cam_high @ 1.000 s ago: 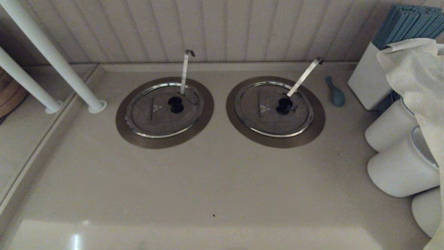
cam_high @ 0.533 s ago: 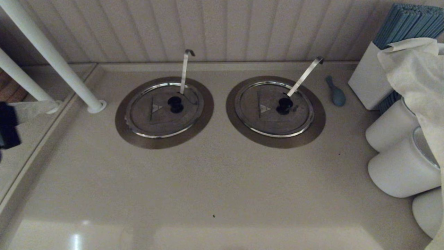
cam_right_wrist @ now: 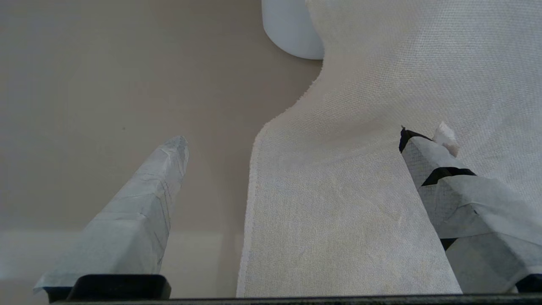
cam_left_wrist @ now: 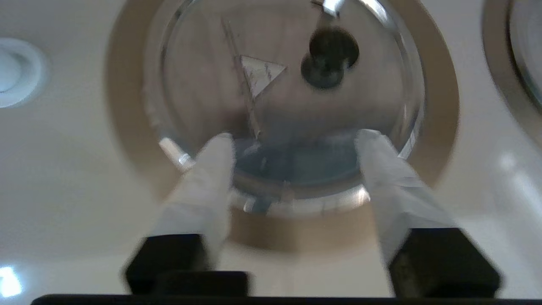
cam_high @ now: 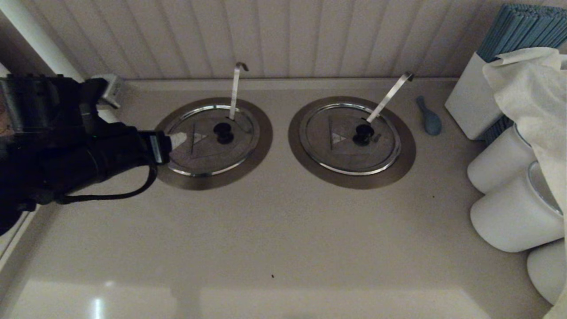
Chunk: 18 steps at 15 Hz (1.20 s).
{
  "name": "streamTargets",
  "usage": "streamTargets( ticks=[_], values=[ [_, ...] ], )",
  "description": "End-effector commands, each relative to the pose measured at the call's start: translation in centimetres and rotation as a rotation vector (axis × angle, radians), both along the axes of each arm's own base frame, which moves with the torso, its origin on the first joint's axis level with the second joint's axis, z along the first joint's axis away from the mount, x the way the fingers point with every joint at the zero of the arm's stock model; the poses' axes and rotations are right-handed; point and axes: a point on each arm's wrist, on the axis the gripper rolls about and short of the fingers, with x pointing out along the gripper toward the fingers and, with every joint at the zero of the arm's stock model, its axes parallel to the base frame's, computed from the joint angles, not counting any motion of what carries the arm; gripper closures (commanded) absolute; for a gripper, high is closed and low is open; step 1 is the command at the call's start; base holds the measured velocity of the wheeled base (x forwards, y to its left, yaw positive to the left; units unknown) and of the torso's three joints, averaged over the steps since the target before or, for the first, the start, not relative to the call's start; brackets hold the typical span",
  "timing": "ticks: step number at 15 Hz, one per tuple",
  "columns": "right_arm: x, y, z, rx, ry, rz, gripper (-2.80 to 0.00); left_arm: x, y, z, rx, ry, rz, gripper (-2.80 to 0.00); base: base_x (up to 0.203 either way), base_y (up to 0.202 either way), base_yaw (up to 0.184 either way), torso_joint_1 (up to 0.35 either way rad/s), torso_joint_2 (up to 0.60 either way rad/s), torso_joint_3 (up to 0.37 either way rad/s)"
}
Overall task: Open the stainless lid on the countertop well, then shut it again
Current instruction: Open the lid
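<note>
1. The stainless lid [cam_high: 211, 139] sits flat and closed on the countertop well [cam_high: 248, 165], at about 11 o'clock on the beige worktop [cam_high: 283, 230]; its thin hooked rod [cam_high: 235, 91] stands up toward 12 o'clock.
2. The left tool [cam_left_wrist: 294, 142] hovers over the lid's 9 o'clock edge, fingers spread wide and holding nothing, probably lined up to reach the black knob [cam_high: 223, 131].
3. The right tool [cam_right_wrist: 292, 140] is parked off at 3 o'clock, open and empty, over a white cloth [cam_right_wrist: 360, 190].
4. A twin lid [cam_high: 350, 138] lies at 1 o'clock, untouched.
</note>
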Motion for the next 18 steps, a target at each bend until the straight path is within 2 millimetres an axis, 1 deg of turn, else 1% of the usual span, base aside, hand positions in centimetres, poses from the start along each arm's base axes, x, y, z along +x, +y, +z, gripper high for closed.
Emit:
streamTargets(
  ticks=[1, 2, 4, 5, 7, 9, 10, 11, 12, 14, 15, 16, 18],
  values=[
    [0.0, 0.0, 0.0, -0.001, 0.000, 0.001, -2.80, 2.5, -1.0, -2.0, -0.029, -0.038, -0.001, -2.80, 0.000, 0.000, 0.000, 0.000, 0.00, 0.000],
    [0.0, 0.0, 0.0, -0.001, 0.000, 0.001, -2.80, 2.9, -1.2, -2.5, -0.052, -0.093, 0.003, -2.80, 0.000, 0.000, 0.000, 0.000, 0.00, 0.000],
    [0.0, 0.0, 0.0, -0.001, 0.000, 0.000, -2.80, 2.8, -1.2, -4.6, -0.066, -0.101, 0.002, -2.80, 0.000, 0.000, 0.000, 0.000, 0.00, 0.000],
    [0.0, 0.0, 0.0, -0.001, 0.001, 0.000, -2.80, 3.3, -1.4, -5.5, -0.065, -0.088, 0.001, -2.80, 0.000, 0.000, 0.000, 0.000, 0.00, 0.000],
    [0.0, 0.0, 0.0, -0.001, 0.000, 0.000, -2.80, 5.1, -2.0, -7.4, -0.067, -0.096, -0.002, -2.80, 0.000, 0.000, 0.000, 0.000, 0.00, 0.000],
    [0.0, 0.0, 0.0, -0.001, 0.000, 0.000, -2.80, 7.2, -2.6, -8.8, -0.081, -0.196, 0.002, -2.80, 0.000, 0.000, 0.000, 0.000, 0.00, 0.000],
    [0.0, 0.0, 0.0, -0.001, 0.000, 0.000, -2.80, 8.2, -2.9, -8.7, -0.086, -0.253, 0.015, -2.80, 0.000, 0.000, 0.000, 0.000, 0.00, 0.000],
    [0.0, 0.0, 0.0, -0.001, 0.001, 0.001, -2.80, 8.7, -3.2, -8.0, -0.093, -0.297, 0.018, -2.80, 0.000, 0.000, 0.000, 0.000, 0.00, 0.000],
    [0.0, 0.0, 0.0, -0.001, 0.000, 0.000, -2.80, 8.4, -3.8, -7.0, -0.102, -0.326, 0.006, -2.80, 0.000, 0.000, 0.000, 0.000, 0.00, 0.000],
    [0.0, 0.0, 0.0, -0.001, 0.001, 0.001, -2.80, 7.9, -4.4, -4.2, -0.113, -0.360, -0.012, -2.80, 0.000, 0.000, 0.000, 0.000, 0.00, 0.000],
    [0.0, 0.0, 0.0, -0.001, 0.001, 0.001, -2.80, 8.0, -4.7, -3.2, -0.118, -0.372, -0.018, -2.80, 0.000, 0.000, 0.000, 0.000, 0.00, 0.000],
    [0.0, 0.0, 0.0, -0.001, 0.001, 0.001, -2.80, 8.3, -4.9, -2.7, -0.120, -0.377, -0.021, -2.80, 0.000, 0.000, 0.000, 0.000, 0.00, 0.000],
    [0.0, 0.0, 0.0, -0.001, 0.000, 0.001, -2.80, 8.5, -5.0, -2.9, -0.112, -0.359, -0.027, -2.80, 0.000, 0.000, 0.000, 0.000, 0.00, 0.000]
  ],
)
